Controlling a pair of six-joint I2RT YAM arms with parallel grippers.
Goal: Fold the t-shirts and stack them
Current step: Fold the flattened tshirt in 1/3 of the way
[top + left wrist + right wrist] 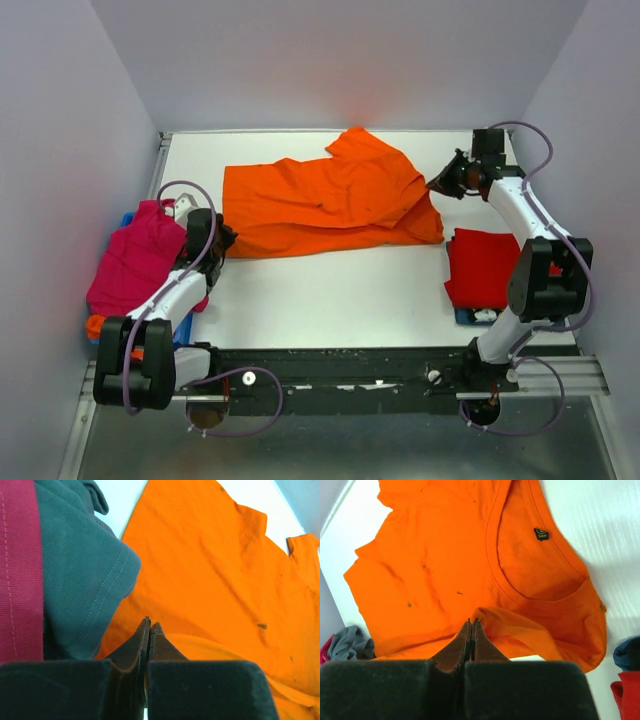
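label: dark neck tag (541,534) | on: orange t-shirt (435,555) | text: illegible

I see a white bench (330,300) boxed in by plain pale walls: a back wall (330,60) along its far edge, a left wall (50,150) and a right wall (600,80). The light is soft and even. A black rail (340,365) lines the near edge, with a grey metal sheet (340,450) below it.

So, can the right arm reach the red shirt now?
Probably yes, but not at once. The red shirt lies uncovered close beside that arm, yet the right gripper is shut on the orange shirt and would have to release it first.
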